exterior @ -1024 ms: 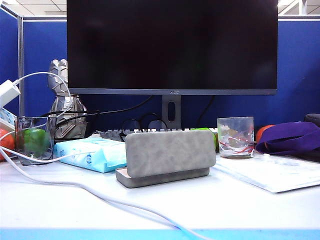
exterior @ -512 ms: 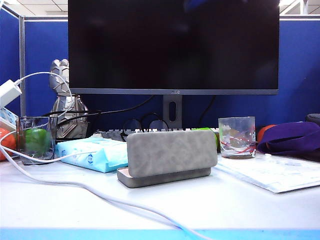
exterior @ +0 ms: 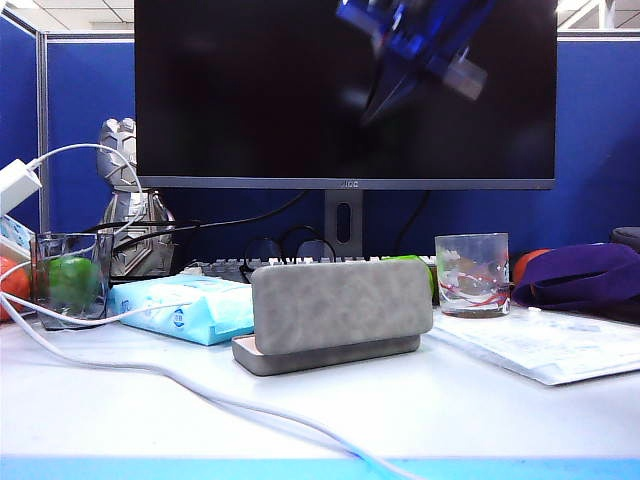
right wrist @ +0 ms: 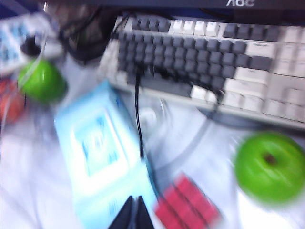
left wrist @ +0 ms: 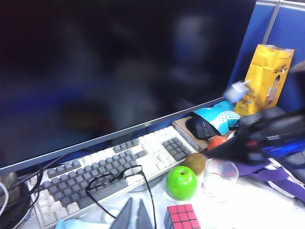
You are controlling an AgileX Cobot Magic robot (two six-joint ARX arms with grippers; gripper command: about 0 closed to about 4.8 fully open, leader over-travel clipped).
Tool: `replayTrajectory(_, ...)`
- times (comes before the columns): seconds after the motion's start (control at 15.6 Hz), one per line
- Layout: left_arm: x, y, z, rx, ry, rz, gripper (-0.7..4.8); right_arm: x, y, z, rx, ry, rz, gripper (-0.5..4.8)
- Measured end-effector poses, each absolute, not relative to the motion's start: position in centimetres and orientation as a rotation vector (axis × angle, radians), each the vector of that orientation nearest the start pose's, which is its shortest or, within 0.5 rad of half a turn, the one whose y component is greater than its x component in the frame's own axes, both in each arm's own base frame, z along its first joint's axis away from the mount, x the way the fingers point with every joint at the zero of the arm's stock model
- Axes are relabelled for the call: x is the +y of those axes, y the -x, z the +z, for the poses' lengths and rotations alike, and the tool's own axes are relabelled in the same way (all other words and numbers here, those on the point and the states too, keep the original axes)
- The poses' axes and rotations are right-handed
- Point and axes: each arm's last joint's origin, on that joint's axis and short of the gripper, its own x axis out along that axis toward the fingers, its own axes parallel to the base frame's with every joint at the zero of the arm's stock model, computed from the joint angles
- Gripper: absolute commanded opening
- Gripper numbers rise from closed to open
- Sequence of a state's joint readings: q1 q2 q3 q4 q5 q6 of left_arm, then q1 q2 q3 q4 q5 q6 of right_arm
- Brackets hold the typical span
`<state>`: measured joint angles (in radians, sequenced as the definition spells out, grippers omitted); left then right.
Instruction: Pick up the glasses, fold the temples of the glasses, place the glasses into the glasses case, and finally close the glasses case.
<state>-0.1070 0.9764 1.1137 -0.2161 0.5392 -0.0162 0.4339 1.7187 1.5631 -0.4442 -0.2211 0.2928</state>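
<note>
The glasses case (exterior: 340,315) stands open at the middle of the desk, its grey lid upright over the base. The glasses (exterior: 290,243), thin dark round rims, lie behind it on the keyboard with their temples unfolded. In the left wrist view the glasses (left wrist: 116,177) lie just beyond my left gripper (left wrist: 135,210), which is shut and empty. My right gripper (right wrist: 135,202) is also shut and empty, hovering over the tissue pack, with the glasses (right wrist: 167,76) farther off on the keys. My right arm (exterior: 420,50) is a blue blur high in front of the monitor.
A light-blue tissue pack (exterior: 185,305) lies left of the case, and a white cable (exterior: 150,370) crosses the desk. A swirl tumbler (exterior: 470,273), papers (exterior: 550,345) and a purple bag (exterior: 580,275) are at the right. A green apple (left wrist: 181,182) and a cube (left wrist: 181,215) sit by the keyboard (left wrist: 95,171).
My right arm has swung into the top of the exterior view, blurred by motion. The case, the glasses and the other desk items have stayed put.
</note>
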Motion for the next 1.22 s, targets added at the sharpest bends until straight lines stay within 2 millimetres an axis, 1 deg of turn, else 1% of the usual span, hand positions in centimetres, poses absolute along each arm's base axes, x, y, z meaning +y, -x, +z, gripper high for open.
replayTrajectory(0.06,-3.6,-19.6,40.8,0.086,0.033,-0.646,-0.05,17.5,-36.0,32.3,0.682,-0.245,0.539,1.49)
replayTrajectory(0.13,-3.6,-19.6,40.7,0.088,0.034,-0.646,-0.05,18.0,-37.0,31.4,0.678,-0.277,0.539,2.36)
replayTrajectory(0.19,-3.6,-19.6,40.7,0.088,0.034,-0.646,-0.05,18.3,-37.8,30.5,0.686,-0.299,0.531,2.56)
replayTrajectory(0.26,-3.6,-19.6,40.7,0.088,0.034,-0.646,-0.05,18.8,-38.8,28.8,0.722,-0.335,0.511,2.57)
replayTrajectory(0.38,-3.6,-19.6,40.7,0.089,0.034,-0.646,-0.05,20.2,-41.7,24.1,0.844,-0.431,0.450,2.57)
replayTrajectory(0.51,-3.6,-19.6,40.7,0.090,0.034,-0.646,-0.05,20.7,-42.9,21.7,0.883,-0.494,0.414,2.57)
replayTrajectory(0.64,-3.6,-19.6,40.7,0.098,0.036,-0.646,-0.05,21.3,-44.1,20.6,0.881,-0.539,0.400,2.57)
replayTrajectory(0.7,-3.6,-19.6,40.6,0.101,0.037,-0.646,-0.05,21.4,-44.3,20.3,0.881,-0.541,0.396,2.57)
replayTrajectory(1.02,-3.6,-19.6,40.6,0.108,0.038,-0.647,-0.05,21.4,-44.7,18.9,0.891,-0.546,0.335,2.57)
replayTrajectory(1.22,-3.6,-19.6,40.5,0.110,0.039,-0.647,-0.05,21.6,-45.1,17.6,0.897,-0.544,0.329,2.55)
